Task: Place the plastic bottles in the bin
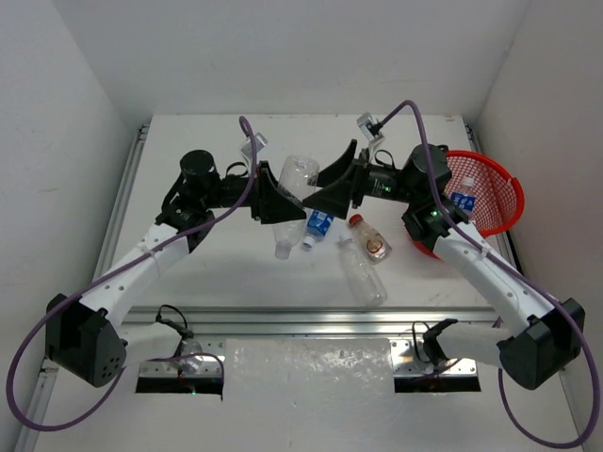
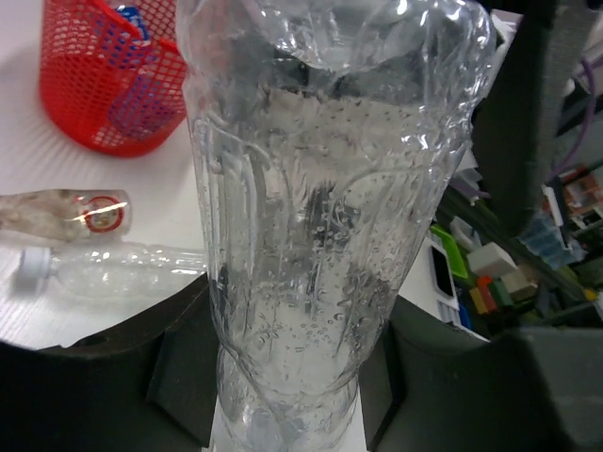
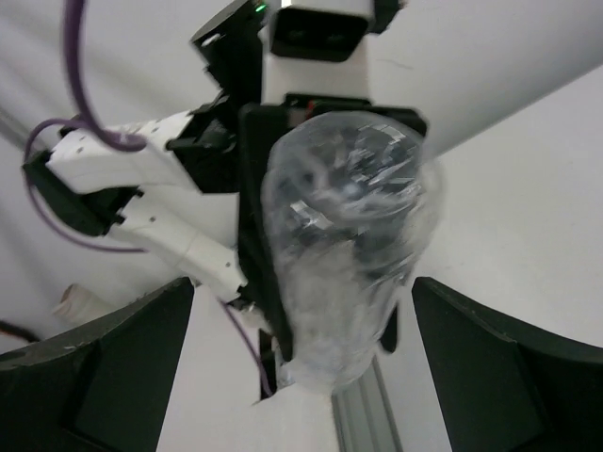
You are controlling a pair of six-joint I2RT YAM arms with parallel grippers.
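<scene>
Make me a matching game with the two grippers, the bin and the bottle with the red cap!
Things:
1. bin
2. left gripper
3. right gripper
4. red-capped bottle

States:
A. wide open
B. lying on the table
C. red mesh
D. shut on a clear bottle

Pairs: 1-C, 2-D, 3-A, 4-B.
</scene>
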